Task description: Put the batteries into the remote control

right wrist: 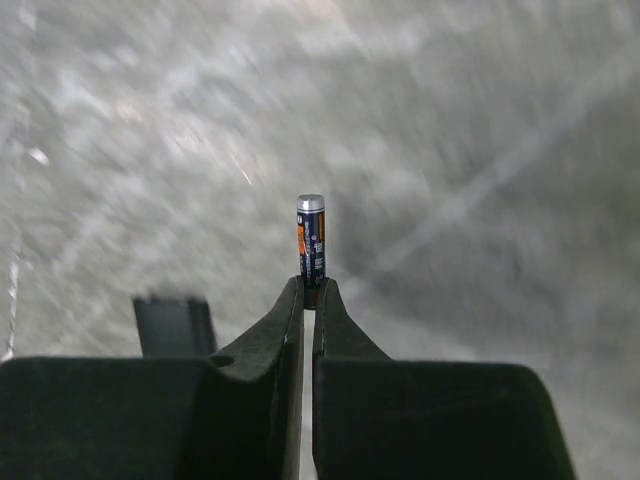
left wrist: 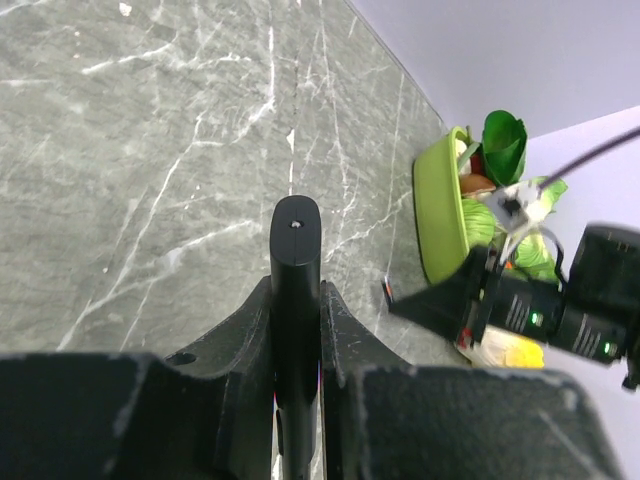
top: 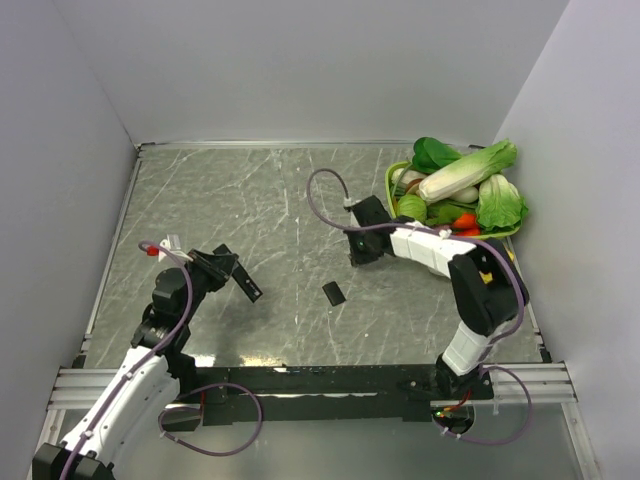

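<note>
The remote control point(top: 249, 288) is a slim black bar held off the table at the left, with my left gripper point(top: 228, 268) shut on it. In the left wrist view the remote control point(left wrist: 296, 250) sticks out forward past the left gripper point(left wrist: 297, 300), edge-on between the pads. My right gripper point(top: 360, 246) is low at mid-table, pointing mostly down. In the right wrist view the right gripper point(right wrist: 309, 292) is shut on the lower end of one small battery point(right wrist: 311, 238), blue and orange with a silver cap, which points straight out from the fingertips. No other battery shows.
A small flat black cover piece point(top: 334, 293) lies on the marble table between the arms; this cover piece point(right wrist: 175, 324) also shows left of the right fingers. A green basket point(top: 396, 180) of toy vegetables sits at the back right, beside the right wall.
</note>
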### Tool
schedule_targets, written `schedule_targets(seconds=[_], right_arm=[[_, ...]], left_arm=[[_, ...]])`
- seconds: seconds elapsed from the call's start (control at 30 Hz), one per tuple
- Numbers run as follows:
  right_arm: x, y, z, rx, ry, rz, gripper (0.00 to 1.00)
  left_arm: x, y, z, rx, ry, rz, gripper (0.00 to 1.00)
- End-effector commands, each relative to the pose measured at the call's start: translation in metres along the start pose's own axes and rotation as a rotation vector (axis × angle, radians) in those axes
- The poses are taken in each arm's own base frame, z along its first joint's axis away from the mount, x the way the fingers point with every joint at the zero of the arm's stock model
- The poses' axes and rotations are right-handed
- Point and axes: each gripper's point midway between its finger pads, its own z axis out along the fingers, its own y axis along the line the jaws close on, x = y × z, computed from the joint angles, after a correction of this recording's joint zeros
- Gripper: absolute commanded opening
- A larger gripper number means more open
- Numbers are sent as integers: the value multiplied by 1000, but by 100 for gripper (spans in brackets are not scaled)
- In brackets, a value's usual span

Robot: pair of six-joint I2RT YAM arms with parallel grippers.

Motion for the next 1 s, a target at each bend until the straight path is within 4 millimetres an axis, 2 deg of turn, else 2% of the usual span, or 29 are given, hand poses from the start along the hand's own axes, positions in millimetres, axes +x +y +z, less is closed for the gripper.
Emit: schedule_targets(seconds=[0.0,0.1,0.23,0.33,0.4,0.53,0.67,0.97], right_arm=[[23,-7,-18,38,-29,157,1],[40,-8,-18,37,-2,193,2],[54,-9,-18,43,11,250,4],[64,-7,-16,33,33,270,9],[69,-5,-16,19,49,274,18],[73,4,-16,-27,84,275,29],[76,13,-17,-75,103,287,32],[70,31,-18,-159,114,273,35]], left_arm=[[-13,-24,2,95,-39,4,1],[-13,-26,5,105,-41,0,1],[-14,-29,7,110,-39,13,1],[-15,-30,7,106,-43,31,1],[-15,-29,7,102,-41,36,1],[-14,-30,7,106,-38,34,1],[-14,-31,7,107,-37,43,1],[-13,-29,7,103,-33,51,1]])
